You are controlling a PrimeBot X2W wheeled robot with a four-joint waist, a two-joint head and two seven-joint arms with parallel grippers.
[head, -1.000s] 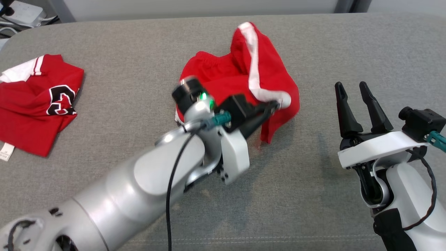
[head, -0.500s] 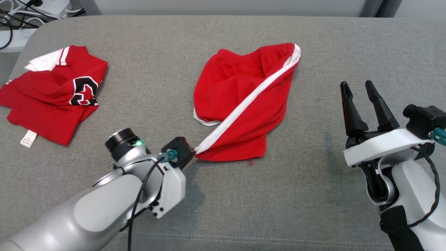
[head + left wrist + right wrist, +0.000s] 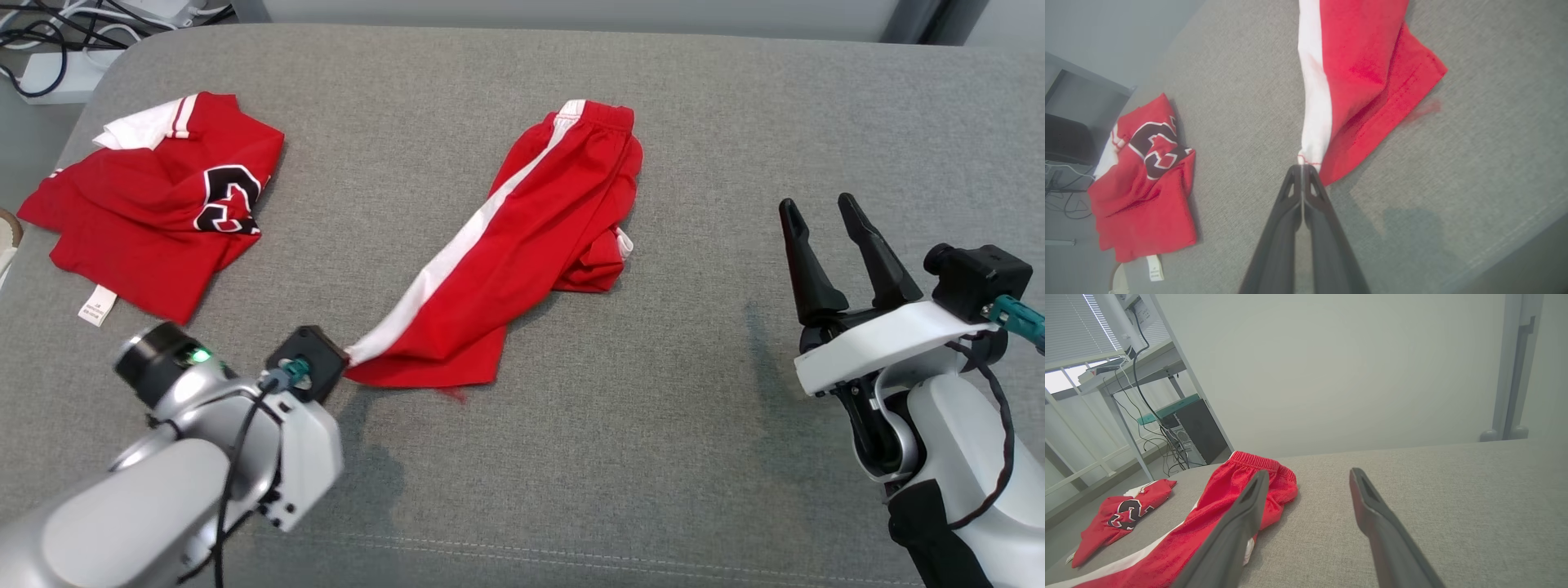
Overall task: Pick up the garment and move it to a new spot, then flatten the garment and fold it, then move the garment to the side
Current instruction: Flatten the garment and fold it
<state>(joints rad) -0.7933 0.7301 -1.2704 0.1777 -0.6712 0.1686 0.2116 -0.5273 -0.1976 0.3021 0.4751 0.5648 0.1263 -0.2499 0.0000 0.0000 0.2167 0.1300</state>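
While the left gripper (image 3: pixel 1302 166) clamps the hem corner of the red, white-striped cloth shorts (image 3: pixel 531 237), they lie centrally on the grey fabric surface (image 3: pixel 653 457), long axis diagonal: waistband pointing away from the robot, hem toward its left. The right gripper (image 3: pixel 816 204) hovers spread and empty.

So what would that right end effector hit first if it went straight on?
Probably nothing nearby: the right end effector points over bare grey fabric surface; the red white-striped shorts lie to its left.

surface: grey cushion (image 3: pixel 694 425) | on it: red shorts (image 3: pixel 555 212), red jersey (image 3: pixel 139 220)
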